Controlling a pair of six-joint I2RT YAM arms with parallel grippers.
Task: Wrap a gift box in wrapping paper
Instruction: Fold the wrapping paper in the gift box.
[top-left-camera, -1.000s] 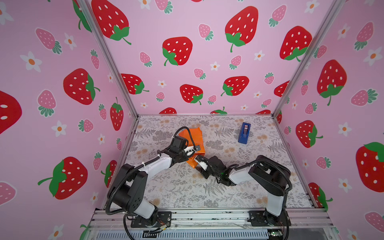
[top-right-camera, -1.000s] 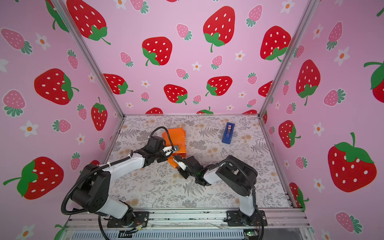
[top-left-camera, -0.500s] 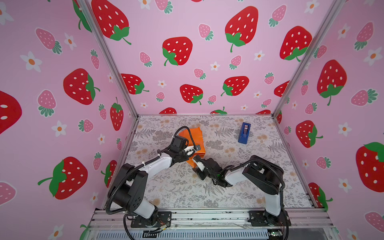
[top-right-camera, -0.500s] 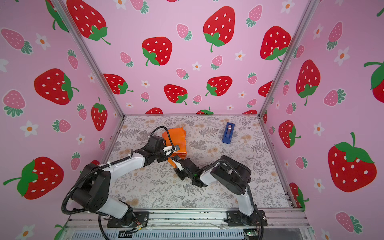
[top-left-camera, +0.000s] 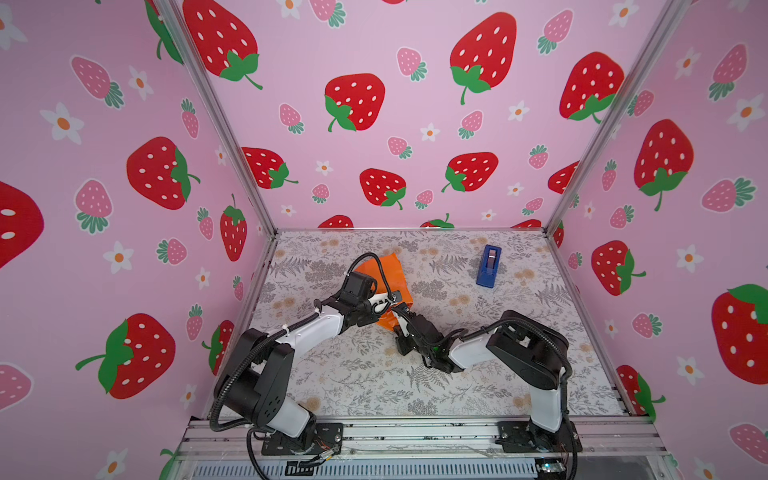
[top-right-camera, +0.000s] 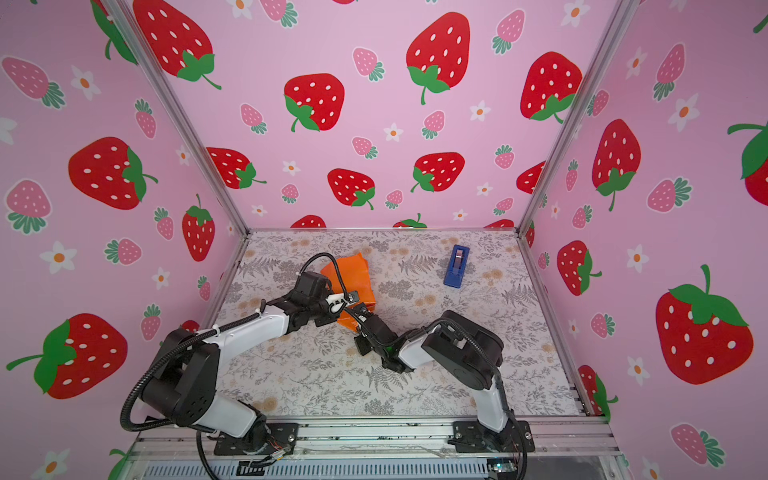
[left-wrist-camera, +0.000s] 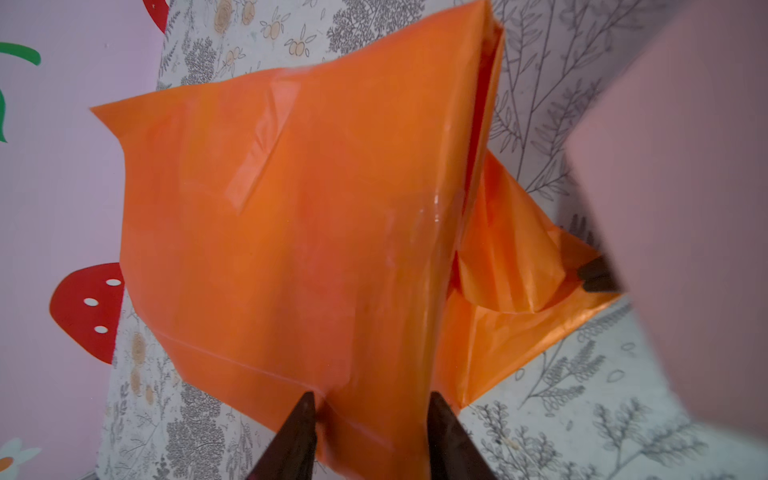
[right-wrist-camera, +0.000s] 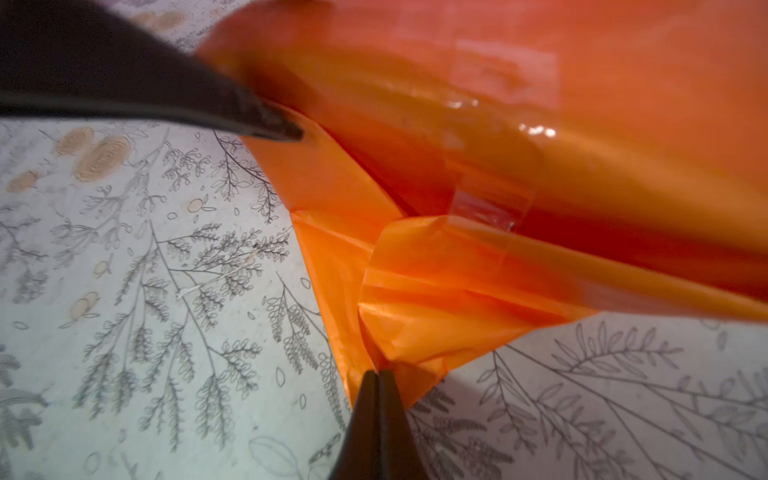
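The right gripper (right-wrist-camera: 377, 376) has clamped its jaws on the wrapping paper (right-wrist-camera: 415, 328) at its loose end, ready to fold. The left gripper (left-wrist-camera: 372, 397) has its jaws astride the paper, grip unclear. The gift box sits hidden inside, left of the middle of the surface (top-left-camera: 457, 382).

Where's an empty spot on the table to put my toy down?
Bare table runs along the front between the arm bases, and across the back right around the tape dispenser. It's crowded middle-left, where the left gripper and right gripper meet at the wrapping paper.
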